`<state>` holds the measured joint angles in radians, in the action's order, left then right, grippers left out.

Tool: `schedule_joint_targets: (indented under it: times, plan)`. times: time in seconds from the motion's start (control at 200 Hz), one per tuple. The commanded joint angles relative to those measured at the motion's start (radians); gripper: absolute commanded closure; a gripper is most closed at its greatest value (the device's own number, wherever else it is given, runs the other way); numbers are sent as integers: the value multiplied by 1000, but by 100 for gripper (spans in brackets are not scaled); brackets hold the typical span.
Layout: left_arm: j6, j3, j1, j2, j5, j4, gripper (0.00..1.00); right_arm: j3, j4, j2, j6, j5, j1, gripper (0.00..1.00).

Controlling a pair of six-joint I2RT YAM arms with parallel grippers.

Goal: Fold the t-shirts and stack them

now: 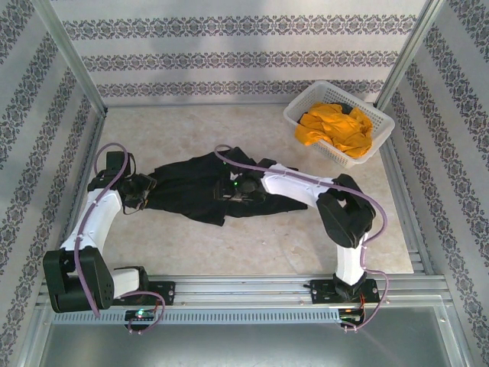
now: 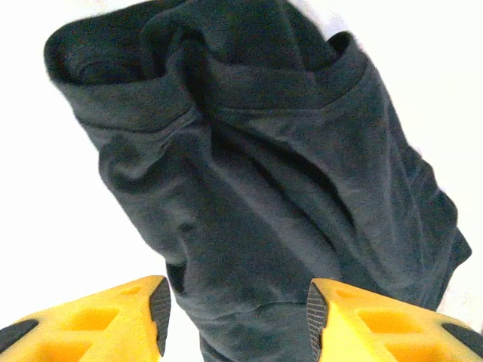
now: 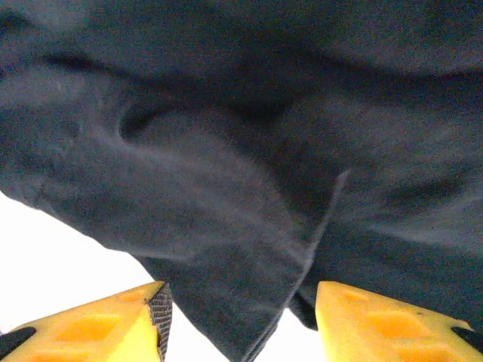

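Left gripper [image 2: 238,313] is released, jaws apart over the black shirt [image 1: 191,180] at its 9 o'clock end. Right gripper [image 3: 241,313] is released too, jaws apart above the middle of the cloth. The black shirt lies crumpled mid-table. At 2 o'clock, well apart, the orange shirt [image 1: 336,126] sits heaped in the basket [image 1: 313,141].

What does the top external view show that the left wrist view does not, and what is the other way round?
The top external view gives the white basket holding the orange t-shirt, and the right hand over the black t-shirt. The left wrist view gives close detail: the left hand with its yellow fingers apart, and a stitched hem bunched in folds. Both share the black t-shirt, crumpled on the pale table.
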<state>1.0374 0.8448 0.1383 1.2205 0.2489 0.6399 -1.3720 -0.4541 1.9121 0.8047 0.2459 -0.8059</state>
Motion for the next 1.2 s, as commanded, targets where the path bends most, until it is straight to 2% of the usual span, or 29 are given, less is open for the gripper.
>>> schedule_joint_targets:
  times: [0.0, 0.09, 0.22, 0.325, 0.4, 0.48, 0.55, 0.629, 0.724, 0.899, 1.049, 1.124, 1.194]
  plan:
    - [32, -62, 2, -36, 26, 74, 48, 19, 29, 26, 15, 88, -47, 45]
    - [23, -77, 20, -29, 32, 71, 48, 27, 6, 72, 25, 132, -64, 44]
    - [-34, -45, 42, 4, -19, 99, 47, 38, 13, 116, 33, 126, -73, 44]
    - [-65, -34, 53, 20, -62, 109, 43, 19, 16, 135, 38, 111, -72, 49]
    - [-88, -33, 66, 28, -97, 112, 41, -2, 19, 137, 43, 111, -69, 66]
    - [-119, -28, 91, 36, -117, 109, 39, -28, 3, 116, 46, 110, -62, 90]
    - [-150, -13, 118, 45, -131, 107, 36, -30, -8, 74, 52, 105, -53, 100]
    - [-190, 17, 143, 57, -149, 108, 35, -29, -38, 4, 64, 102, -36, 100]
    - [-228, 53, 168, 73, -156, 93, 28, -27, -61, -83, 76, 115, -6, 100]
    - [-316, 103, 197, 136, -49, 10, 27, -52, -166, -220, 82, 130, 48, 100]
    - [-403, 141, 198, 211, 57, -36, 33, -36, -222, -302, 61, 105, 65, 100]
    - [-448, 147, 194, 233, 107, -86, 42, -4, -224, -294, 43, 96, 56, 100]
    - [-487, 152, 170, 242, 121, -136, 47, 46, -172, -283, 40, 77, 43, 77]
